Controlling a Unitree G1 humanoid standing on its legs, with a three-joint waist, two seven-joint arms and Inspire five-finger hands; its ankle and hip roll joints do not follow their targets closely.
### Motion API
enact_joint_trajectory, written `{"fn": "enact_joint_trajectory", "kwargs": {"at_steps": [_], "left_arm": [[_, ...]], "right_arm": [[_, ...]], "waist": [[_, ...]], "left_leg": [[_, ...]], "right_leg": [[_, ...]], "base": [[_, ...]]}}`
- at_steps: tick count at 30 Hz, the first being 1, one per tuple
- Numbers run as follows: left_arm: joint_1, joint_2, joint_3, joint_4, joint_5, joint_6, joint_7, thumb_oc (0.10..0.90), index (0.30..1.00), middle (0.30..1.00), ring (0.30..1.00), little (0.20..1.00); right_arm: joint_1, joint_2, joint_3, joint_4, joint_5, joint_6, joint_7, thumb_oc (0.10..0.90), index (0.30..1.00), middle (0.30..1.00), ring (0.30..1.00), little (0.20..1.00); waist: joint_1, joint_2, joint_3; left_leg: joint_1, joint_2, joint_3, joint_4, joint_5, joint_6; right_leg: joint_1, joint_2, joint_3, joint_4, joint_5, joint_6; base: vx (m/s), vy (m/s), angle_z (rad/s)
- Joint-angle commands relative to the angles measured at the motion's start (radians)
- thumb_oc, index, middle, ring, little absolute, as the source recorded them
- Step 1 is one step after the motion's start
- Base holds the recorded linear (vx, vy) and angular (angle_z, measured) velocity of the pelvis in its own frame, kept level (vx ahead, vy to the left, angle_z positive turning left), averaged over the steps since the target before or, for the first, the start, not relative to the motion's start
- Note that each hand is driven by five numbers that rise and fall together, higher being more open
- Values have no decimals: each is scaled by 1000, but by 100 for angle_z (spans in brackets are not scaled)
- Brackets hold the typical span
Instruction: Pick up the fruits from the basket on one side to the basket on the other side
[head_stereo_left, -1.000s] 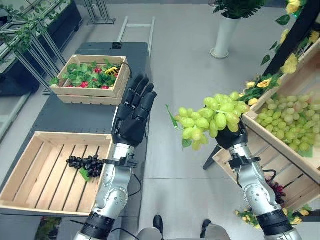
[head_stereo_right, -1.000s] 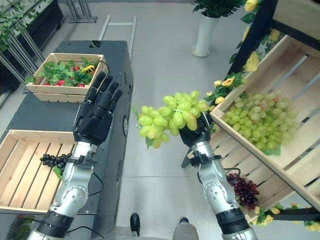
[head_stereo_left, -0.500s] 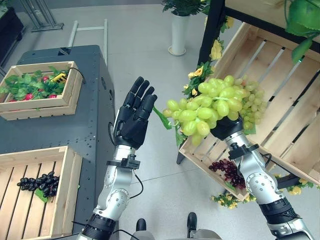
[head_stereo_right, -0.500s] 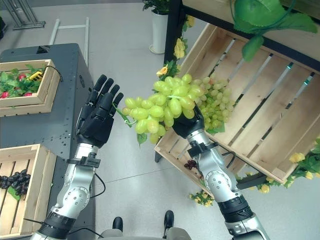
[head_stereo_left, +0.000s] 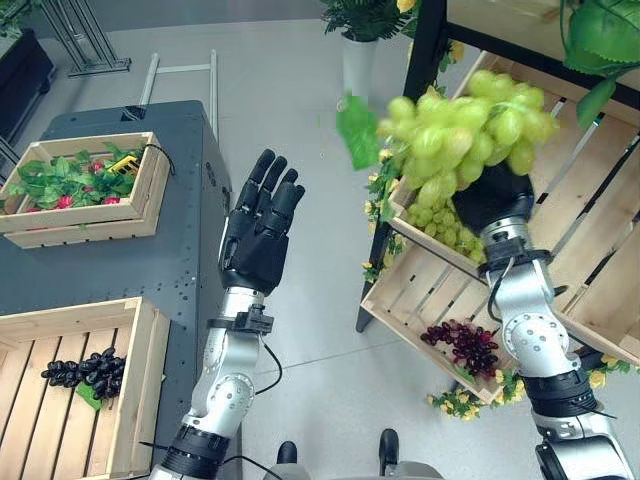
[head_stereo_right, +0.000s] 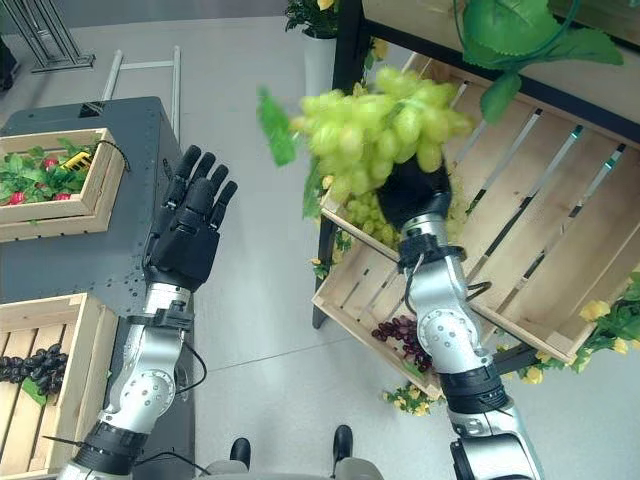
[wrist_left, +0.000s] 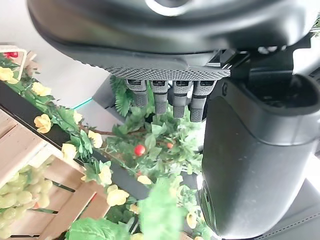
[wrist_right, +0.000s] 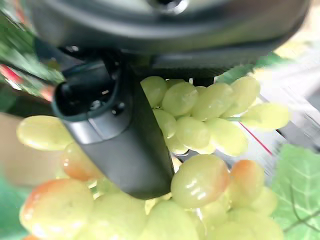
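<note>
My right hand (head_stereo_left: 497, 196) is shut on a big bunch of green grapes (head_stereo_left: 465, 125) and holds it high in front of the tilted wooden crate (head_stereo_left: 590, 250) on the right shelf. In the right wrist view the thumb (wrist_right: 117, 135) curls against the green grapes (wrist_right: 200, 180). More green grapes (head_stereo_left: 440, 225) lie in that crate's lower corner. My left hand (head_stereo_left: 255, 240) is raised with straight fingers (wrist_left: 172, 97), holding nothing, beside the dark table (head_stereo_left: 180, 260). A wooden crate (head_stereo_left: 135, 390) at the lower left holds a bunch of dark grapes (head_stereo_left: 85, 370).
A crate of leaves and red fruit (head_stereo_left: 85, 185) stands at the table's far end. Below the shelf crate, a lower crate holds dark red grapes (head_stereo_left: 465, 345). Yellow flowers trim the shelf. A white vase (head_stereo_left: 358, 65) with a plant stands on the floor behind.
My right hand has lifted the green bunch higher, up against the shelf crate, and its leaf has swung upward. The camera turned right earlier. The left hand stays raised and open.
</note>
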Motion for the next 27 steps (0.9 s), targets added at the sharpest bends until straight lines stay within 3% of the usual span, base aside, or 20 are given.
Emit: {"fn": "enact_joint_trajectory", "kwargs": {"at_steps": [1, 10, 15, 16, 18, 19, 20, 21, 22, 23, 24, 27], "left_arm": [[-97, 49, -35, -37, -4, -35, -17, 800, 900, 900, 900, 900], [-85, 83, -25, -38, -34, -11, -25, 800, 900, 900, 900, 900], [-87, 97, -25, -46, -43, 1, -29, 800, 900, 900, 900, 900], [-94, 100, -30, -47, -42, 5, -27, 800, 900, 900, 900, 900], [-102, 98, -34, -53, -34, 14, -21, 800, 900, 900, 900, 900], [-104, 97, -35, -54, -32, 14, -19, 800, 900, 900, 900, 900], [-112, 96, -45, -64, -24, 19, -9, 800, 900, 900, 900, 900], [-114, 95, -47, -65, -22, 20, -7, 800, 900, 900, 900, 900], [-127, 89, -49, -61, -13, 25, -4, 800, 900, 900, 900, 900], [-130, 87, -51, -61, -8, 25, -1, 800, 900, 900, 900, 900], [-138, 83, -55, -64, 1, 29, 8, 800, 900, 900, 900, 900], [-148, 80, -48, -65, 13, 40, 13, 800, 900, 900, 900, 900]], "right_arm": [[-161, -37, -96, 87, -96, -117, -99, 400, 300, 300, 300, 300], [-206, -196, -192, 414, -198, -107, -250, 400, 300, 300, 300, 300], [-188, -305, -203, 633, -319, -63, -245, 400, 300, 300, 300, 300], [-172, -340, -191, 707, -411, 4, -257, 400, 300, 300, 300, 300], [-152, -386, -162, 785, -527, 76, -240, 400, 300, 300, 300, 300], [-151, -392, -157, 793, -538, 79, -238, 400, 300, 300, 300, 300], [-149, -428, -120, 832, -644, 166, -202, 400, 300, 300, 300, 300], [-151, -436, -110, 842, -680, 195, -182, 400, 300, 300, 300, 300], [-151, -475, -64, 890, -826, 279, -84, 800, 900, 900, 900, 900], [-152, -485, -50, 896, -860, 309, -47, 800, 900, 900, 900, 900], [-154, -516, -1, 911, -950, 379, 53, 800, 900, 900, 900, 900], [-161, -566, 62, 916, -1043, 478, 214, 800, 900, 900, 900, 900]], "waist": [[-3, -20, -186], [12, -29, -188], [17, -36, -180], [14, -39, -176], [12, -44, -171], [11, -44, -171], [9, -48, -167], [9, -48, -166], [5, -52, -163], [4, -53, -162], [0, -58, -159], [-9, -66, -151]], "left_leg": [[-72, -41, -34, 1, -10, 48], [-75, -36, -40, 1, -11, 47], [-73, -34, -43, 1, -10, 45], [-72, -32, -41, 1, -9, 45], [-71, -30, -42, 1, -8, 45], [-71, -30, -41, 1, -8, 45], [-72, -30, -41, 1, -5, 45], [-72, -30, -41, 1, -5, 45], [-73, -29, -38, 1, -3, 45], [-73, -28, -36, 1, -2, 46], [-74, -27, -31, 1, 0, 47], [-72, -23, -18, 1, 2, 46]], "right_leg": [[68, -64, -77, 1, -37, 7], [64, -61, -78, 1, -33, 7], [65, -61, -81, 1, -27, 9], [66, -61, -81, 1, -25, 10], [65, -61, -80, 1, -22, 12], [65, -61, -80, 1, -21, 12], [63, -61, -78, 1, -18, 13], [62, -61, -78, 1, -18, 13], [59, -61, -74, 1, -15, 14], [58, -61, -72, 1, -14, 14], [56, -61, -68, 1, -12, 15], [55, -59, -60, 1, -9, 16]], "base": [[67, 3, -4], [30, -7, 0], [7, -5, 0], [0, 0, 0], [-7, -17, 0], [0, 0, 0], [0, 0, 0], [-38, -26, 3], [0, 0, 0], [-42, -20, 3], [-34, -16, 1], [-24, -13, -1]]}}
